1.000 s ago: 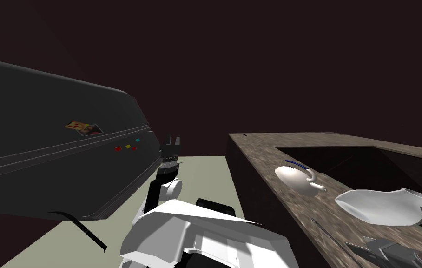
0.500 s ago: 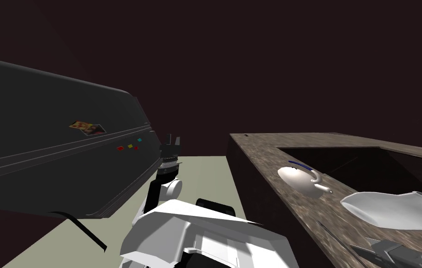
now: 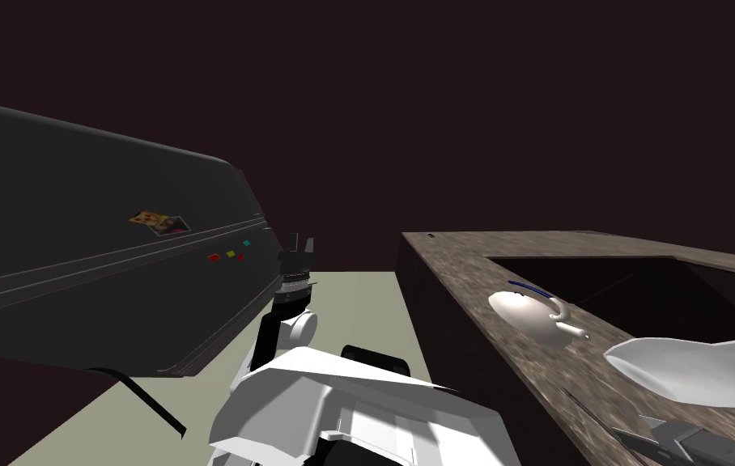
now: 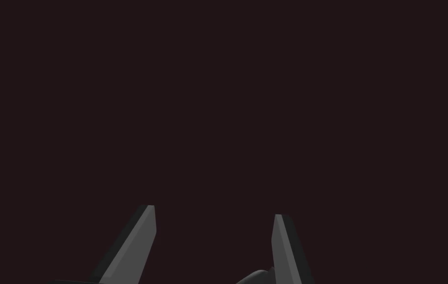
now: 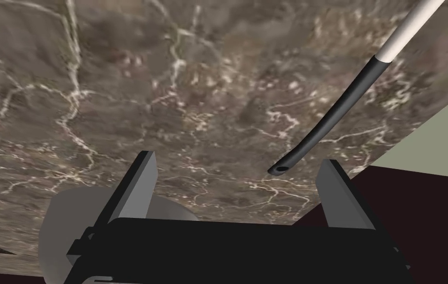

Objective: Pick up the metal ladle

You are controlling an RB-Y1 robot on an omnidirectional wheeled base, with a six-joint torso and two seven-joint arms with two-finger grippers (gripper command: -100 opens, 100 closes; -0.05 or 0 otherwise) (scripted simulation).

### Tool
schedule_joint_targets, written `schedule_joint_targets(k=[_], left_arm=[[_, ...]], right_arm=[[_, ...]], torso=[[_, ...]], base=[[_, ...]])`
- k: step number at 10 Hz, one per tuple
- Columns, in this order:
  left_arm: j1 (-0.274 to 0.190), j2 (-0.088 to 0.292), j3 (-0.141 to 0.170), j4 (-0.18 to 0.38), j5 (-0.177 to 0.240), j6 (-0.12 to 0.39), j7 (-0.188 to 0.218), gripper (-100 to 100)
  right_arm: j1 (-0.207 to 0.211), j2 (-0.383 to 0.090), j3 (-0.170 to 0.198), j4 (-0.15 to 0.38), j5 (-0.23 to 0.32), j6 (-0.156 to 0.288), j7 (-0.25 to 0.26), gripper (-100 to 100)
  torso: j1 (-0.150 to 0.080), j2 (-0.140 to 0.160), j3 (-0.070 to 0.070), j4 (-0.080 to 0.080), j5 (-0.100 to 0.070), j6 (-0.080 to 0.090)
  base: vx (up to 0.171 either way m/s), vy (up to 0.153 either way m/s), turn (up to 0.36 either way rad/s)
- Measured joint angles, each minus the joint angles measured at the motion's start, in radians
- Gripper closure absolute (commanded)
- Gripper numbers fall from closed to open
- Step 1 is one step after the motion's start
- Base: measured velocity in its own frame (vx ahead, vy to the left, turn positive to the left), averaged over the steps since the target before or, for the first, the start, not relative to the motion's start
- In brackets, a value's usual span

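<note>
The ladle [image 5: 346, 103] lies on the brown marbled counter [image 5: 168, 88], with a dark curved handle ending in a small hole and a pale shaft further up. Its bowl is out of view. My right gripper [image 5: 238, 159] hovers open over the counter's edge. The handle's end sits beyond the gap between the fingers, nearer one finger [image 5: 334, 190], and nothing touches it. In the head view the ladle [image 3: 583, 407] is a thin dark line beside the right gripper [image 3: 649, 433]. My left gripper [image 3: 297, 243] is raised in front of me, open and empty [image 4: 214, 212].
A white teapot [image 3: 534, 317] and a white jug [image 3: 698, 370] stand on the counter [image 3: 455, 267] beside a dark sink recess [image 3: 625, 279]. A tall dark appliance [image 3: 99, 267] leans in on the left. Pale floor [image 3: 358, 315] lies between them. A grey round shape [image 5: 65, 222] sits under the right hand.
The whole head view has drifted rightward, so my head or base has turned slightly. The teapot, jug and right gripper have slid toward the right edge with it. The left arm holds still.
</note>
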Motion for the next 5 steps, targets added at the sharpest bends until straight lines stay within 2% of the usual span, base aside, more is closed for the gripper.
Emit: schedule_joint_targets(k=[2, 3, 5], left_arm=[[0.0, 0.0, 0.0, 0.0, 0.0, 0.0, 0.0, 0], [0.0, 0.0, 0.0, 0.0, 0.0, 0.0, 0.0, 0], [0.0, 0.0, 0.0, 0.0, 0.0, 0.0, 0.0, 0]], right_arm=[[0.001, 0.0, -0.001, 0.049, 0.0, -0.017, -0.001, -100], [0.007, -0.003, -0.002, 0.057, -0.003, -0.012, -0.001, -100], [-0.037, 0.047, 0.001, 0.101, 0.041, -0.056, 0.005, -100]], torso=[[-0.003, 0.0, 0.0, 0.0, -0.001, 0.0], [-0.003, 0.0, 0.0, 0.0, -0.001, 0.0], [0.002, 0.0, 0.0, 0.0, 0.0, 0.0]], base=[[0.0, -0.007, 0.001], [-0.003, 0.059, 0.062], [-0.001, 0.058, 0.01]])
